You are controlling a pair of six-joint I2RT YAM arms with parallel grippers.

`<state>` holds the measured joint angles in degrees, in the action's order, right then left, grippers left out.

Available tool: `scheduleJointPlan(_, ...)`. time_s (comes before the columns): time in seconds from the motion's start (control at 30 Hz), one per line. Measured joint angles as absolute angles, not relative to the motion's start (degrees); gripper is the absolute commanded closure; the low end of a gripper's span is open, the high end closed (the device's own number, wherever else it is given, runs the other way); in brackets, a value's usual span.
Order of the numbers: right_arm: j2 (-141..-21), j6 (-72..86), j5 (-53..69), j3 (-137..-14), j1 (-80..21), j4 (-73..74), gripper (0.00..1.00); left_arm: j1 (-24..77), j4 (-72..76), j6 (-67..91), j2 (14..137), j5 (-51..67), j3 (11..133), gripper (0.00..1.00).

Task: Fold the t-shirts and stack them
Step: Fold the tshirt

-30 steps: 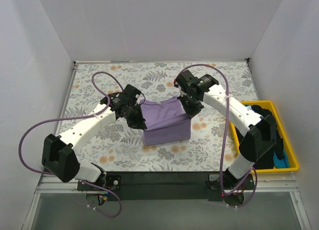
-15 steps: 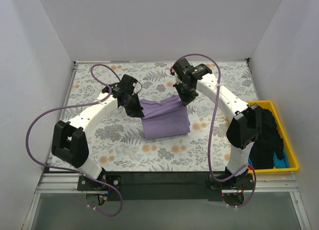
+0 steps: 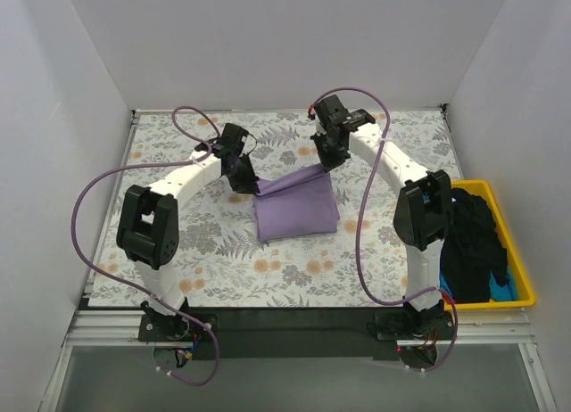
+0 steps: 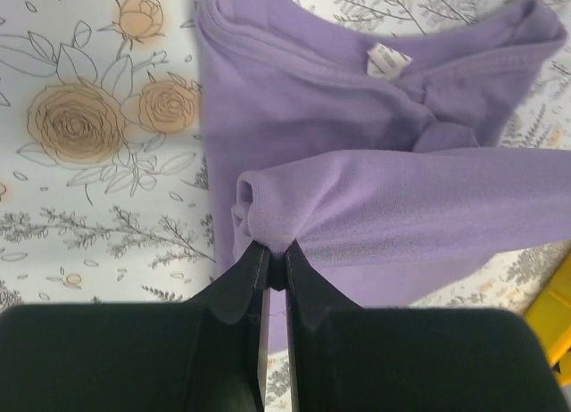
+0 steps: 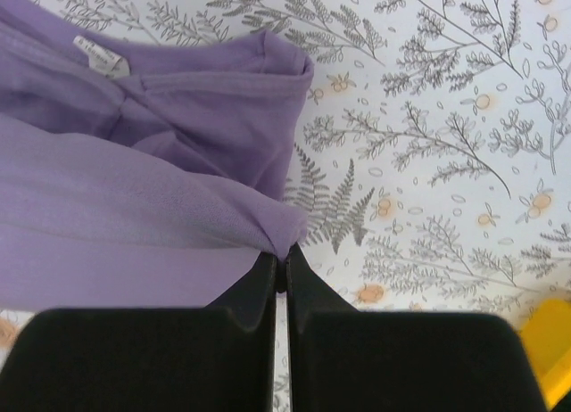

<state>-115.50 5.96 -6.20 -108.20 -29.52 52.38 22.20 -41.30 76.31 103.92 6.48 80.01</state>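
Observation:
The lavender t-shirt lies partly folded in the middle of the table. My left gripper is shut on its far left corner, and in the left wrist view it pinches a bunched fold of fabric. My right gripper is shut on the far right corner, seen in the right wrist view gripping the cloth. The held edge is lifted off the table and stretched between both grippers. The collar with its white label faces up below it. Black and blue shirts lie in the tray.
A yellow tray stands at the right edge of the floral tablecloth. White walls close the back and both sides. Purple cables loop over both arms.
Both grippers have carried the shirt's lifted edge away from the arm bases, toward the back of the table. The shirt is still partly folded and about as wide as before.

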Motion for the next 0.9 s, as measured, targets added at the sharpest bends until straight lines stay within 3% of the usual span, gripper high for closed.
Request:
scheduleJointPlan(0.43,-119.85,5.65,-2.59,-101.47,-28.08,39.92,0.99,21.65,-35.83,77.38,108.27,1.76,77.89,1.00)
scheduleJointPlan(0.63,-119.85,6.61,-1.85,-97.56,-27.11,35.38,0.88,21.54,-33.43,77.73,108.31,0.82,77.49,1.00)
scheduleJointPlan(0.67,-119.85,6.90,-1.72,-97.12,-26.96,34.96,0.78,21.54,-32.71,77.78,108.36,0.75,77.28,0.97)
scheduleJointPlan(0.7,-119.85,7.31,-1.69,-96.77,-26.83,34.57,0.73,21.54,-32.40,77.78,108.44,0.71,77.23,0.88)
scheduleJointPlan(0.73,-119.85,7.35,-1.78,-96.66,-26.72,34.37,0.70,21.54,-32.05,77.76,108.51,0.47,77.19,0.77)
scheduleJointPlan(0.83,-119.70,7.49,-2.52,-96.66,-26.02,34.00,0.62,21.28,-31.77,77.17,108.51,-0.69,77.17,0.62)
scheduleJointPlan(0.9,-119.13,7.75,-2.87,-96.64,-25.50,33.98,0.57,20.95,-31.73,76.51,108.22,-1.41,77.17,0.44)
